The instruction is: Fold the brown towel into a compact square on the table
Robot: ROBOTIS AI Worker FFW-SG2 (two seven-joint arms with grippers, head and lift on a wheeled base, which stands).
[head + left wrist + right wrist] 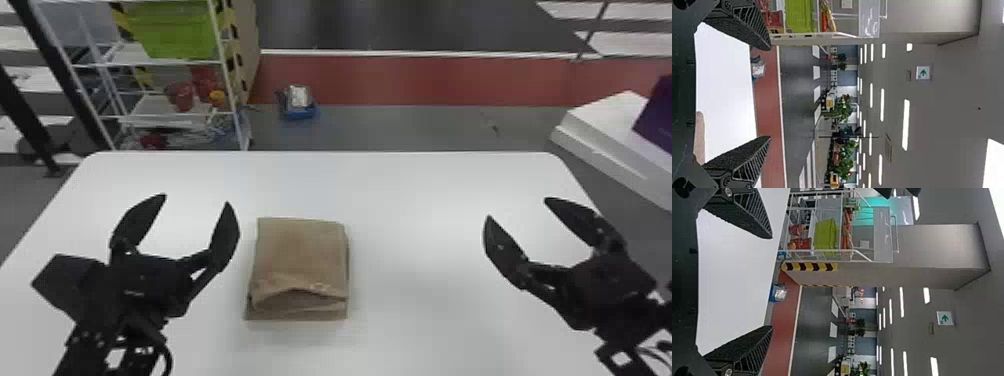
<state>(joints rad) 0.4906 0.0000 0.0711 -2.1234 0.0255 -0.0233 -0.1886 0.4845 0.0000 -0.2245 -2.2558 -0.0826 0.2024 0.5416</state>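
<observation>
Your left fingers and right fingers were each spread open, off the brown towel, likely because its square looked done.

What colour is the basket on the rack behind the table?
Lime green; the basket shows best in the head view.

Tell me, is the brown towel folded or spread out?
Folded: the brown towel lies as a compact, squarish stack, with layered edges and a slightly raised fold at its near side.
</observation>
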